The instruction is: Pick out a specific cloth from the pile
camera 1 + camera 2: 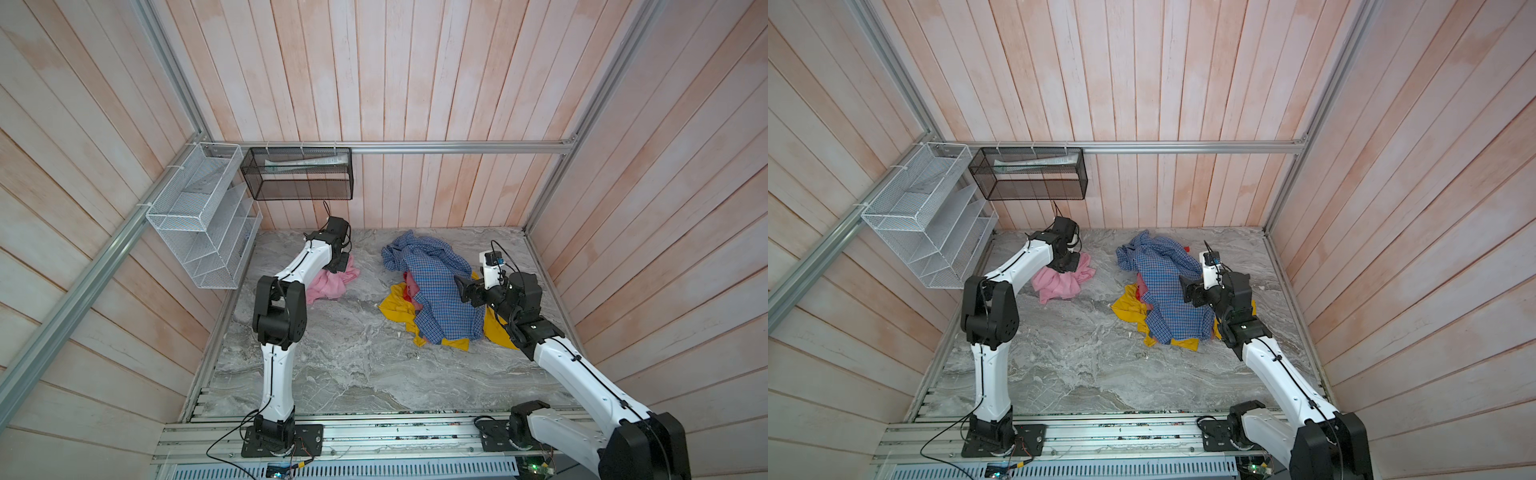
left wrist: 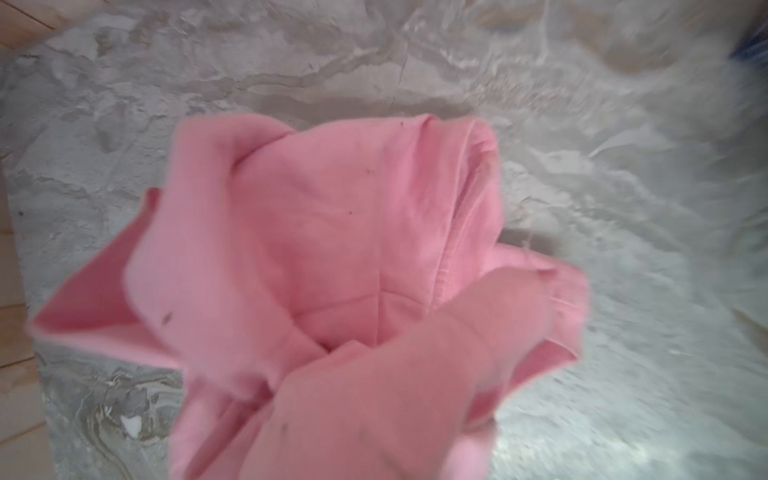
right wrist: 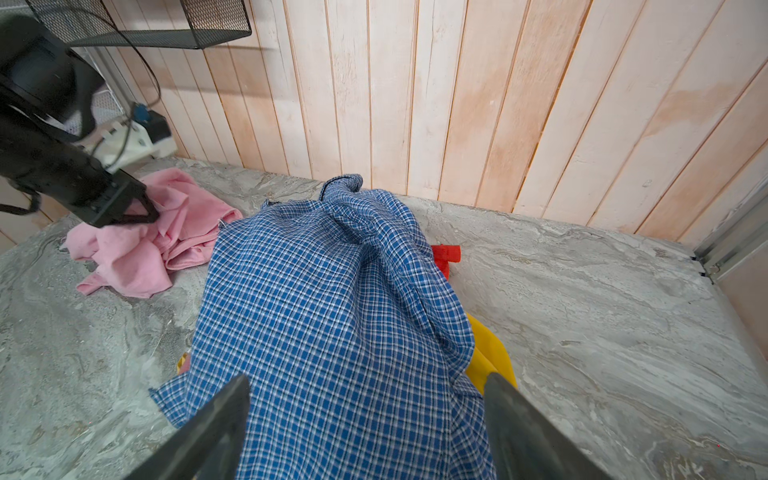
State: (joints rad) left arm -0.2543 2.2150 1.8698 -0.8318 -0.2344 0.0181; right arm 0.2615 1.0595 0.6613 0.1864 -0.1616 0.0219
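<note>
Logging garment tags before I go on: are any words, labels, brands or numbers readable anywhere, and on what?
None readable. The pink cloth, checked shirt and yellow cloth show no print; the sheet in the black mesh basket is too small to read.

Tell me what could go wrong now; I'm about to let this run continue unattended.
1. The left gripper meets the light pink soft cloth at one bunched fold; whether it grips is unclear, so the cloth may slip.
2. The open right gripper hovers over the blue checked shirt and could snag it.
</note>
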